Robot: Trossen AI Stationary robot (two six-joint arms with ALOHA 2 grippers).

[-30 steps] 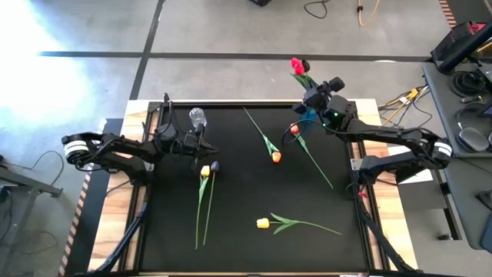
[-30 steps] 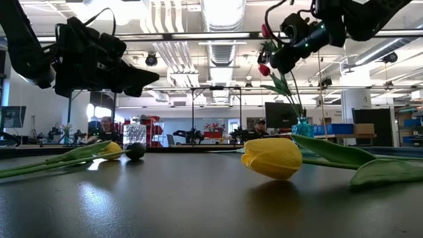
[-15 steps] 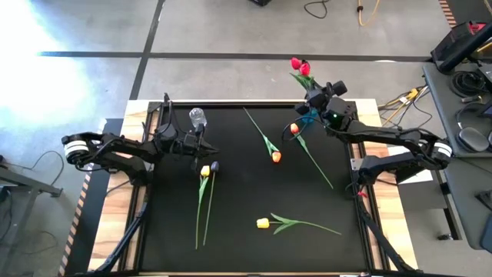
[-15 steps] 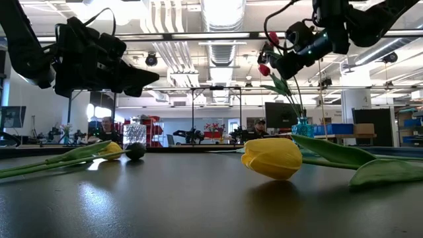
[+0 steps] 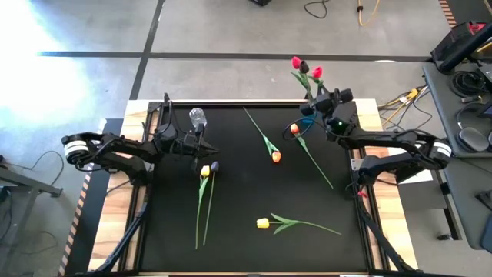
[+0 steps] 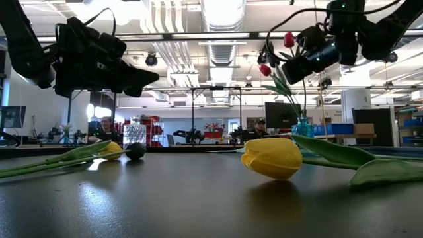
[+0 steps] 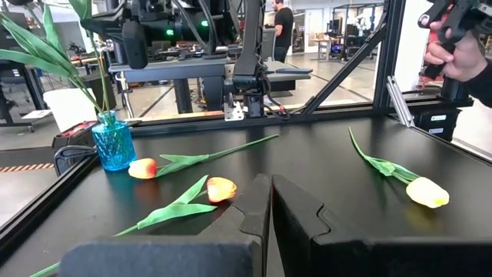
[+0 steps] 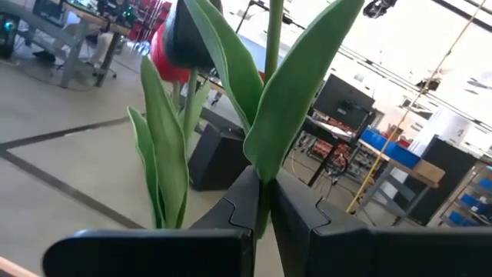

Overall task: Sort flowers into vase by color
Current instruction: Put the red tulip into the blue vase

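We're watching the right gripper (image 5: 326,101) at the far right corner of the table, and over the last second it has drifted a little to the right and toward the front, carrying a pink-red tulip (image 5: 317,73) with it. Its fingers are pinched on the stem, as the right wrist view shows with a leaf (image 8: 304,85) squeezed between them. The blue vase (image 7: 113,144) stands just below, already holding a red (image 5: 296,62) and a dark flower (image 5: 304,67), so we judge this stem is being lined up to go in beside them. The left gripper (image 5: 201,145) hangs clenched and empty by the clear vase (image 5: 198,118). Five tulips lie on the mat (image 5: 238,192), among them a yellow one (image 5: 264,223) near the front.
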